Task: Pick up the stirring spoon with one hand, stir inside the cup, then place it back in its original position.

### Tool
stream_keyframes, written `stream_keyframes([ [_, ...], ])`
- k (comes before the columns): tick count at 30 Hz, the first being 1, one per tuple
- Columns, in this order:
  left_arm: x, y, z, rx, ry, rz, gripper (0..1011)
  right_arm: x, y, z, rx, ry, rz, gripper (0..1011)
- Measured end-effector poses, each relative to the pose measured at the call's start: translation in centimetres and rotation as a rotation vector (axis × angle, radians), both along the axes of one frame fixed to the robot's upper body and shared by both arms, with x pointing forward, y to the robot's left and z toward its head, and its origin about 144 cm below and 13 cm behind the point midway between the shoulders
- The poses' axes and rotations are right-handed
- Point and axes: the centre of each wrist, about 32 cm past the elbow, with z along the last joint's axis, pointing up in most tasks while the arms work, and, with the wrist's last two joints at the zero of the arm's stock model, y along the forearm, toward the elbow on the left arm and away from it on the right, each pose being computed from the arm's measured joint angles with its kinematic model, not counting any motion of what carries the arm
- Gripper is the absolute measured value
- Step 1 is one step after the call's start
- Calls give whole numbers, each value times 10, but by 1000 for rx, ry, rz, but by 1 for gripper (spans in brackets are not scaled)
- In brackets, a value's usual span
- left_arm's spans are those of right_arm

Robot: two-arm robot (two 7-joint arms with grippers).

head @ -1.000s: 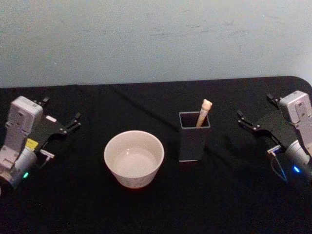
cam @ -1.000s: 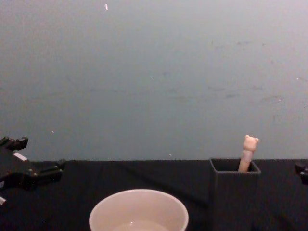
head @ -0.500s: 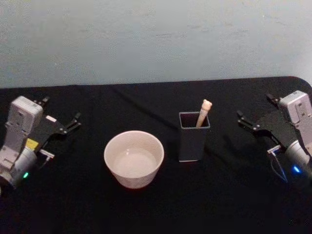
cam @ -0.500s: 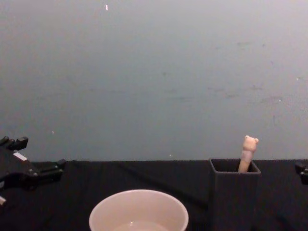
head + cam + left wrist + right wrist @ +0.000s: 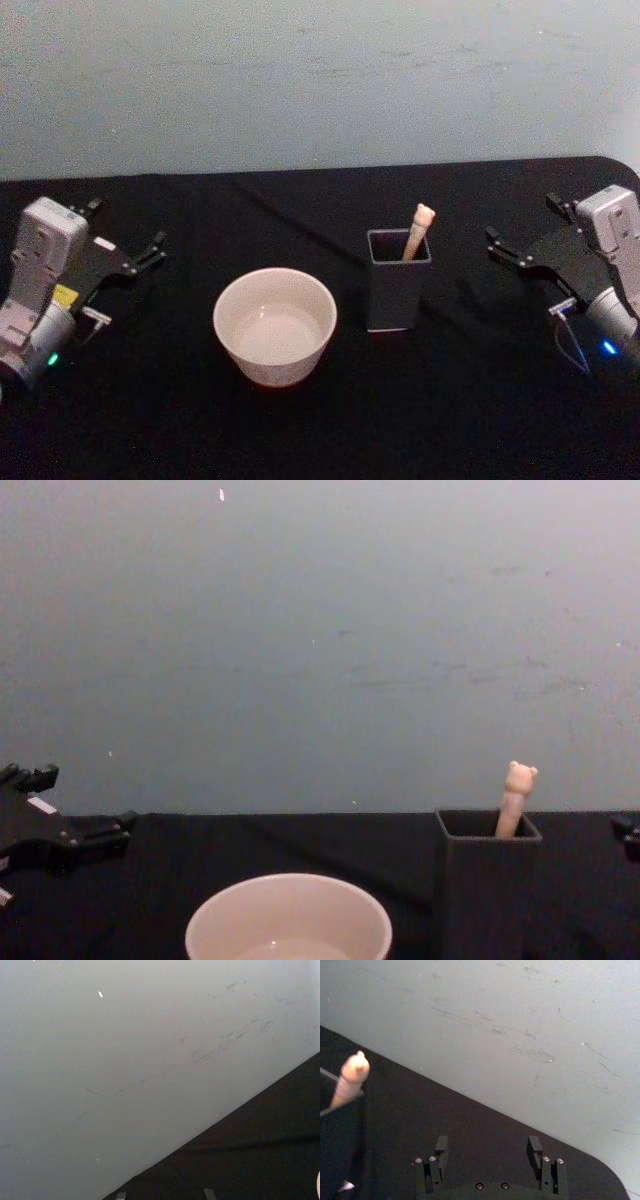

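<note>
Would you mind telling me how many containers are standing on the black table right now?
2. The cup sits left of centre on the table; the dark holder box stands apart on its right, with the stirring spoon leaning inside. None appears hidden.

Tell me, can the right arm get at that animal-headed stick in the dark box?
Probably yes. The right gripper, jaws open, faces the stirring spoon with nothing standing between, and the knob sticks up above the holder box.
</note>
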Motion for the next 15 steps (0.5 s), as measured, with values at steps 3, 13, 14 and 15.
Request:
stream_keyframes([
  [3,0,0,0,0,0,0,1001,-3,0,5,50,11,21,1000],
  [13,0,0,0,0,0,0,1001,-17,0,25,221,98,129,1000],
  [14,0,0,0,0,0,0,1001,-20,1,28,250,121,158,1000],
  [15,0,0,0,0,0,0,1001,-22,1,29,265,134,172,1002],
])
